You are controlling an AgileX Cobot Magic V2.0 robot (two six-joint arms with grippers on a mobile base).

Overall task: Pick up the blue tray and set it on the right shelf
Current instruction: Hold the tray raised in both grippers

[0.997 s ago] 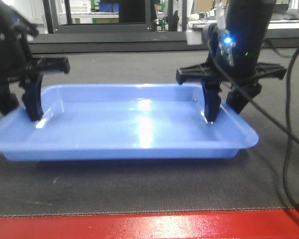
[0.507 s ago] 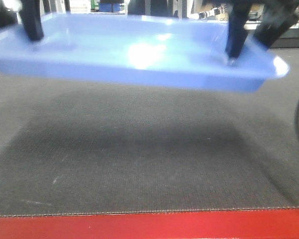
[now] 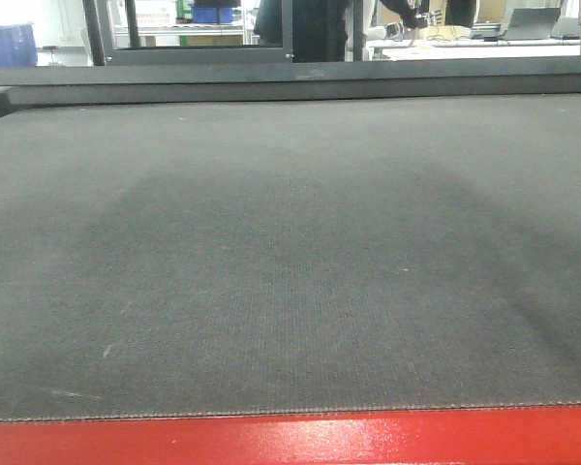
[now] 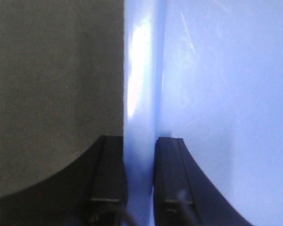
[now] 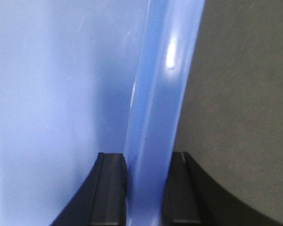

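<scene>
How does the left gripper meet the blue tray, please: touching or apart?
Touching. In the left wrist view, the left gripper clamps the blue tray rim, no gap.

In the left wrist view the blue tray ran off the top, right and bottom edges, and the left tool showed only two finger stubs cut by the bottom edge. The right wrist view cropped the tray and the right tool much the same. Beyond the surface, the far room was too small to read.
</scene>
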